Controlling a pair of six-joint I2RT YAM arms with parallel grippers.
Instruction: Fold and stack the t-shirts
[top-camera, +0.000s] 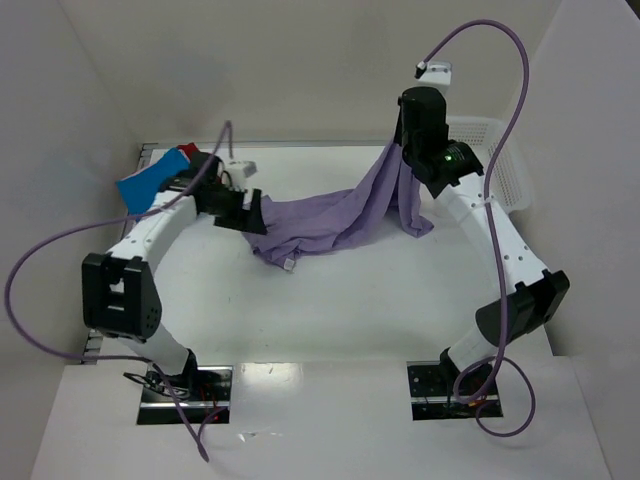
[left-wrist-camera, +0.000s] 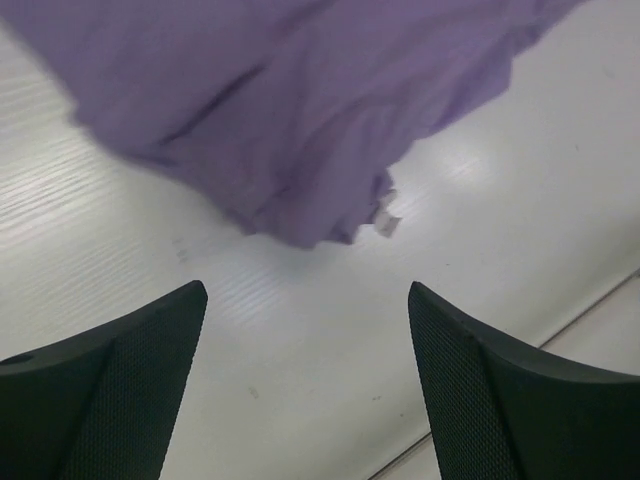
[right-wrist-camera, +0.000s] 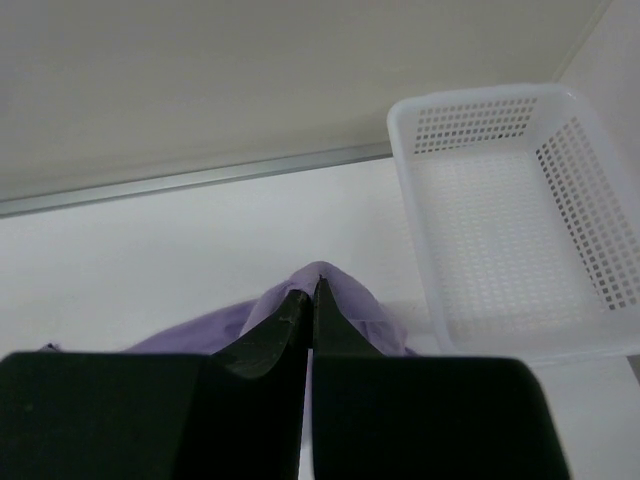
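Note:
The lavender-purple t-shirt (top-camera: 330, 215) lies crumpled at the middle back of the table, its right end lifted. My right gripper (right-wrist-camera: 312, 292) is shut on a fold of that shirt (right-wrist-camera: 350, 300) and holds it up above the table. My left gripper (left-wrist-camera: 305, 300) is open and empty, well above the bare table beside the shirt's left edge (left-wrist-camera: 290, 110), which has a small white tag (left-wrist-camera: 387, 222). A folded bright blue shirt (top-camera: 148, 184) with a red one (top-camera: 188, 153) behind it sits at the back left, partly hidden by my left arm. No pink shirt shows.
A white plastic mesh basket (right-wrist-camera: 600, 230) stands at the back right, beside my right arm; it also shows in the top view (top-camera: 510, 170). White walls close in the table at the back and both sides. Purple cables loop off both arms.

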